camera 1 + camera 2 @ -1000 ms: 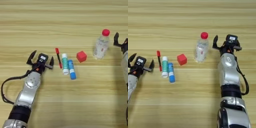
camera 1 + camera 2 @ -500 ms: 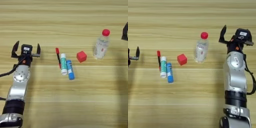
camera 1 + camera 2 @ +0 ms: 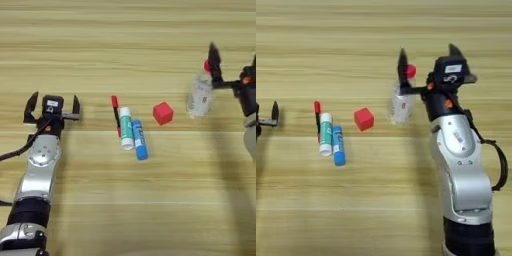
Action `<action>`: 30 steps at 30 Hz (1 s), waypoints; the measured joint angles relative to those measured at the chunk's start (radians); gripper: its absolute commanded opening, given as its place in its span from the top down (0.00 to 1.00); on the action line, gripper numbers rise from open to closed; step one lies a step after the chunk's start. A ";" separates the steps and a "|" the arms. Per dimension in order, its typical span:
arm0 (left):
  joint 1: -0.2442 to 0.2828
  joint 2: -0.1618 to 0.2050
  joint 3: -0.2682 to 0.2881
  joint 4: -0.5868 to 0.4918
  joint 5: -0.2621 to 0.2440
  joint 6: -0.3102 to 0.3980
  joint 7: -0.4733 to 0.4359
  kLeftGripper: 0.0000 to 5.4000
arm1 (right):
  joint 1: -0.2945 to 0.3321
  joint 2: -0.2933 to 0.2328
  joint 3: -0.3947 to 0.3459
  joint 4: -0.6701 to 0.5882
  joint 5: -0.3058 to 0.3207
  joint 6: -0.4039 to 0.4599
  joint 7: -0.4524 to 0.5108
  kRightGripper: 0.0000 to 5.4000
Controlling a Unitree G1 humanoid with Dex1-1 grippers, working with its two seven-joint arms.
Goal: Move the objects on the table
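A clear plastic bottle (image 3: 400, 103) with a red cap (image 3: 411, 71) stands upright at mid-right. My right gripper (image 3: 428, 59) is open above cap height, one finger (image 3: 402, 66) near the cap and the other to its right. The small red cube (image 3: 163, 113) lies left of the bottle. Further left lie the blue glue-stick tube (image 3: 139, 140), the white tube with green label (image 3: 126, 129) and the thin red pen (image 3: 116, 115), side by side. My left gripper (image 3: 52, 103) is open and holds nothing, well left of the pen.
The light-brown wooden table (image 3: 130, 45) fills both views. My right forearm (image 3: 461, 165) rises from the bottom edge at the right. My left forearm (image 3: 37, 175) comes in from the bottom left corner.
My right gripper has swung left and now reaches above the bottle's cap. My left gripper moved left a second ago and has since stayed. The two tubes have shifted slightly left; the other objects have not shifted.
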 measured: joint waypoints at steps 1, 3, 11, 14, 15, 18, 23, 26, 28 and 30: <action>0.000 0.000 0.000 0.000 -0.001 0.000 0.001 0.00 | 0.010 -0.001 0.014 0.000 0.003 0.015 0.011 0.01; 0.000 0.000 0.000 0.001 -0.001 0.000 0.003 0.00 | 0.027 -0.008 0.033 0.000 0.010 0.039 0.036 0.01; -0.005 0.000 0.000 0.012 -0.001 -0.001 0.005 0.00 | 0.104 -0.038 0.140 0.007 0.018 0.104 0.125 0.01; -0.007 0.001 0.001 0.025 -0.002 -0.003 0.012 0.00 | 0.109 -0.042 0.184 0.034 0.013 0.119 0.144 0.01; -0.008 0.001 0.001 0.029 -0.002 -0.003 0.013 0.00 | 0.110 -0.043 0.195 0.042 0.011 0.121 0.151 0.01; -0.012 0.001 0.003 0.039 -0.005 -0.004 0.014 0.00 | 0.119 -0.038 0.244 0.104 0.004 0.122 0.163 0.01; -0.015 0.001 0.007 0.045 -0.005 -0.004 0.015 0.00 | 0.115 -0.015 0.325 0.174 -0.021 0.122 0.176 0.01; -0.016 0.001 0.007 0.048 -0.005 -0.004 0.017 0.00 | 0.113 -0.005 0.397 0.214 -0.048 0.120 0.195 0.01; -0.017 0.000 0.007 0.049 -0.005 -0.004 0.018 0.00 | 0.114 -0.002 0.407 0.248 -0.055 0.118 0.195 0.01; -0.017 0.000 0.007 0.049 -0.005 -0.004 0.019 0.00 | 0.114 -0.002 0.407 0.270 -0.063 0.118 0.196 0.01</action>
